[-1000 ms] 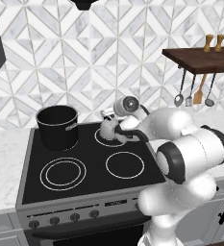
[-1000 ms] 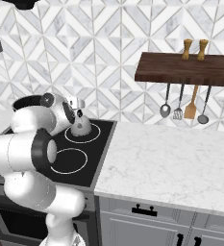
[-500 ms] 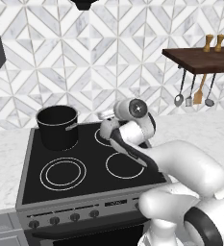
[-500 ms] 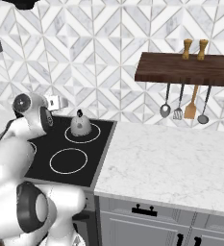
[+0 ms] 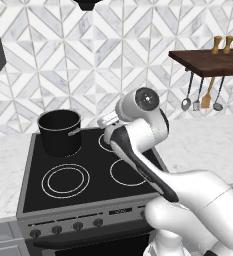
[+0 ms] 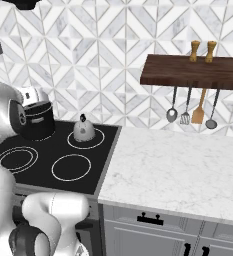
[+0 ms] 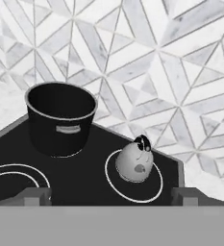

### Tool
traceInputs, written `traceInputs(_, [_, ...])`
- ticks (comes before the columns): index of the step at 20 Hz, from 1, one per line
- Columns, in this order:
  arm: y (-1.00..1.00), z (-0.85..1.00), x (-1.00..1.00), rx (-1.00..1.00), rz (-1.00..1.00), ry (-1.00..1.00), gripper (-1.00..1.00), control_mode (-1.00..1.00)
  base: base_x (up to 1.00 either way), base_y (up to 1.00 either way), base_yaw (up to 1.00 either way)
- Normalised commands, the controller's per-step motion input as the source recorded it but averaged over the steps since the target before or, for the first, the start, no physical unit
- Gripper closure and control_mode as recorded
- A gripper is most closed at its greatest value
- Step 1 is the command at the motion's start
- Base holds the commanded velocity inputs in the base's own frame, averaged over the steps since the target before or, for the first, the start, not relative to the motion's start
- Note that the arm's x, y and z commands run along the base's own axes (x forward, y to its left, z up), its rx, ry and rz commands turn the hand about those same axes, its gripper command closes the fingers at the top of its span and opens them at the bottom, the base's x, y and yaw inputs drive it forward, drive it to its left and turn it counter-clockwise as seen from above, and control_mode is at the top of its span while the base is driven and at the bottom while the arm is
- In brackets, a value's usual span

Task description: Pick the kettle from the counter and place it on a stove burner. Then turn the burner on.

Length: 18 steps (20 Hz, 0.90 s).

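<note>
kettle [image 7: 135, 163] on stove burner [image 7: 154, 193] | pincer [image 7: 108, 196] wide, apart

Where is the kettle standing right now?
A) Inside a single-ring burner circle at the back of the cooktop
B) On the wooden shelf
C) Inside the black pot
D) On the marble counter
A: the kettle stands upright inside a thin white burner circle beside the black pot, apart from the gripper.

wall: grey-white geometric tile [image 6: 103, 45] | shelf: dark wood [image 6: 193, 77] | cabinets: grey [image 6: 153, 235]
</note>
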Motion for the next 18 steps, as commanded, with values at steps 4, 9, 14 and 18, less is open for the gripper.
traceInputs(4, [0.08,0.02,-0.72,-0.33,0.14,0.05,-1.00,-1.00,0.00,0.00,0.00])
traceInputs(9, [0.00,-0.17,-0.47,-0.51,0.24,0.19,-1.00,-1.00,0.00,0.00,0.00])
traceInputs(14, [0.12,-0.28,-0.40,-0.62,0.37,0.32,-1.00,-1.00,0.00,0.00,0.00])
traceInputs(18, [0.31,-0.62,-0.29,-0.72,0.48,0.40,-1.00,-1.00,0.00,0.00,0.00])
